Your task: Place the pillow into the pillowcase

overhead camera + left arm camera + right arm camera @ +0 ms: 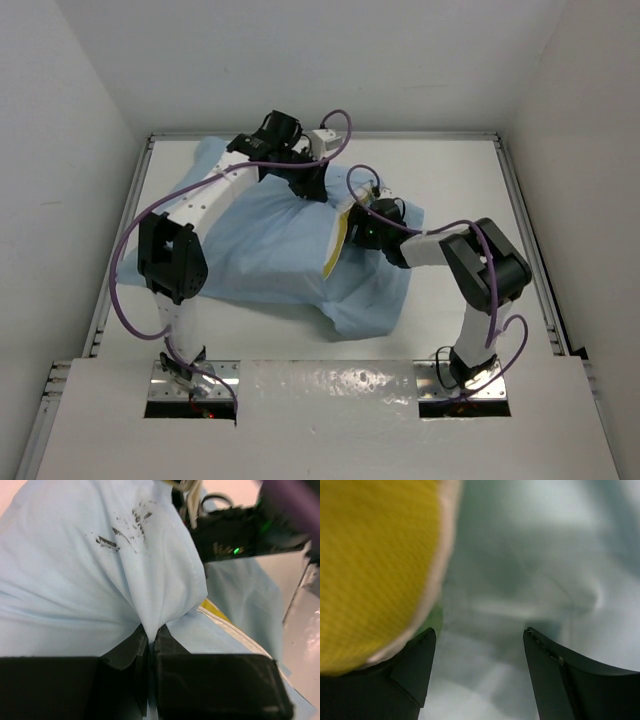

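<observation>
Currently mid-insertion, late stage by my reading. Pillowcase [265, 250] lies blue face up across the counter [450, 175], bulging. Pillow [338, 238] appears mostly inside it; only its yellow edge shows at the open mouth, right of centre.

Left end effector [149, 632]: pressed together on a pinched fold of blue fabric near that mouth.

Right end effector [479, 632]: spread, gripping nothing, with the yellow edge just beside one finger.

Next move probably calls for the right to close on the exposed edge and the left to release its fold. The pinch may slip.
</observation>
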### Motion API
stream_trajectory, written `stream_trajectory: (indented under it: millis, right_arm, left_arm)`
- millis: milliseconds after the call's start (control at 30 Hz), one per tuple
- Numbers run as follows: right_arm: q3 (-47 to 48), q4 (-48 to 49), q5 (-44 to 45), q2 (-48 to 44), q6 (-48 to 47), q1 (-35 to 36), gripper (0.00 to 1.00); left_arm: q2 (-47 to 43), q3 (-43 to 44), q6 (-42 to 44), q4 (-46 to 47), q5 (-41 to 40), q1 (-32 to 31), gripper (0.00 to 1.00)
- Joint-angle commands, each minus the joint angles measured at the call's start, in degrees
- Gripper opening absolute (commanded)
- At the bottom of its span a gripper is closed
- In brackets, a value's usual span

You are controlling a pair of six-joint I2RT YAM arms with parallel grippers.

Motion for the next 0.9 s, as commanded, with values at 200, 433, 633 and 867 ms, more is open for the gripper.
stream_trajectory:
  millis: [200,433,633,867]
  right_arm:
    - [1.59,7.05,14.68,7.66,15.68,3.12,0.0]
    - [-12.18,3.79,33.66,-6.56,12.1,0.4,0.0]
    - [-16.09,16.0,15.45,-14.75,-2.12,0.2,0.0]
    - [-11.94,20.23,11.42,-9.3,7.15,2.24,0.0]
  left_arm:
    - [-4.75,1.75,-11.95,10.62,23.99,0.07,0.0]
    - [-5.89,0.24,-3.54,0.56,17.51,5.52,0.0]
    - [1.46,3.94,15.03,-11.52,1.13,-1.5,0.24]
    - [13.35,14.56,5.46,-13.63,5.45,-4.67,1.0]
